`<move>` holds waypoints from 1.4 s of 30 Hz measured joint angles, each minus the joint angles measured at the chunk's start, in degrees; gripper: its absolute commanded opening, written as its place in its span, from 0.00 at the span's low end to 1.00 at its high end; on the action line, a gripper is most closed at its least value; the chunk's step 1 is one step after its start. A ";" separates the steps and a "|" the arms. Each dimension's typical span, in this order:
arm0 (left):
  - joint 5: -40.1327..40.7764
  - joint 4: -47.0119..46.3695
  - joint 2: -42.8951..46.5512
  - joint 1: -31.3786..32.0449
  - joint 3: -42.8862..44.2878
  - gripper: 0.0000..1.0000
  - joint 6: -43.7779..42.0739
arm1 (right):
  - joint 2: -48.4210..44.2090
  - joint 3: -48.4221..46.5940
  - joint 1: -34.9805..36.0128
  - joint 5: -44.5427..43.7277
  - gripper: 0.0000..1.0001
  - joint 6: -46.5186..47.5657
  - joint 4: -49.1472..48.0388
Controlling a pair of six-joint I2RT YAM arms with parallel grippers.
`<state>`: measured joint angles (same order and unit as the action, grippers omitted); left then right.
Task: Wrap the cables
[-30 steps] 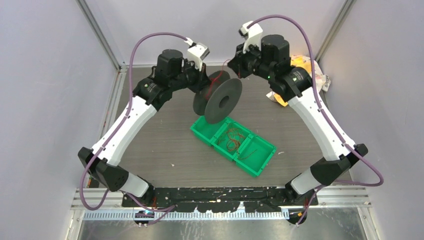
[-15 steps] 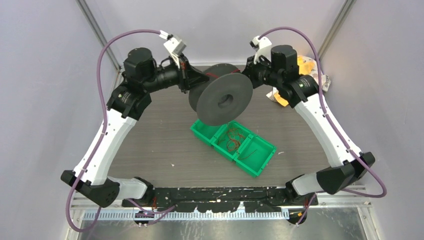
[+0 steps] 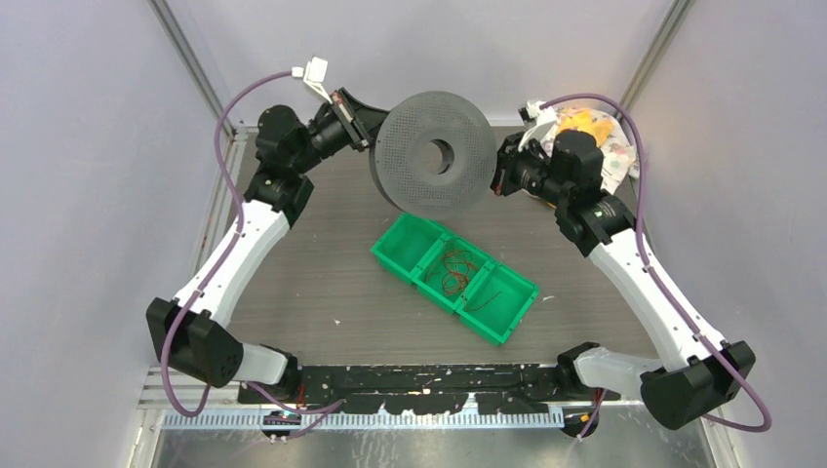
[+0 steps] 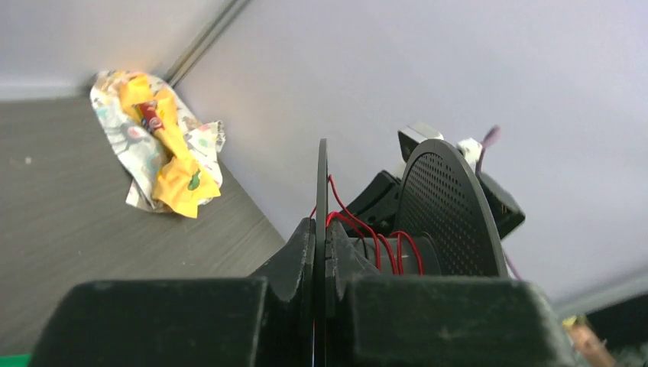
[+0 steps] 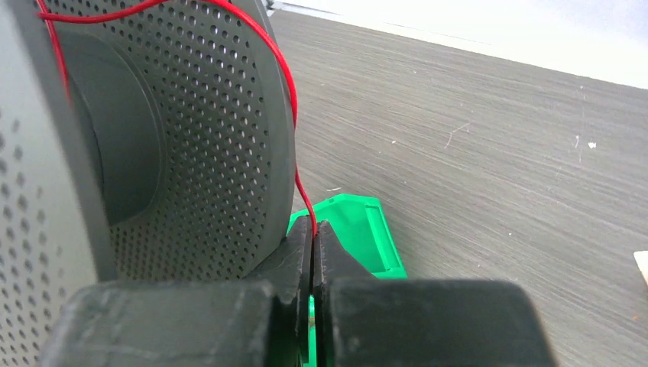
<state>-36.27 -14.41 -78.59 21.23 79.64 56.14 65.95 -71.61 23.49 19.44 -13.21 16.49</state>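
Spool raised and tipped face-up since earlier | left gripper clamps its flange | right gripper pinches red cable leading onto the hub | advice: keep cable taut, feed between flanges

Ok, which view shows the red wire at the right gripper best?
Right wrist: the red wire runs down across the spool into the shut right gripper. Left wrist shows only red turns on the hub. Top external shows the spool, but this wire is too fine to see.
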 measured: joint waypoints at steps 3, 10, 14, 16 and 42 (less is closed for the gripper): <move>5.16 -0.22 -0.20 0.00 -3.21 0.00 4.33 | 1.03 2.29 -0.35 -2.14 0.00 -2.80 -3.30; 17.57 -0.26 -0.17 0.00 -7.28 0.00 12.44 | 5.07 2.43 -0.33 -4.11 0.01 -6.71 -5.97; 23.26 1.84 -0.17 -0.04 -7.56 0.00 13.53 | 7.63 0.24 -0.07 -3.93 0.01 -6.93 -4.15; 25.22 3.08 -0.20 -0.09 -7.54 0.00 13.75 | 7.72 -0.42 0.02 -3.89 0.01 -6.78 -3.21; 37.86 -10.75 -6.95 -0.35 -14.01 0.01 15.45 | 16.46 -2.97 1.20 -3.78 0.01 -18.71 -10.71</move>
<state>1.58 -25.17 -85.54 20.88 65.63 71.59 82.41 -74.59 24.69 15.66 -31.92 5.78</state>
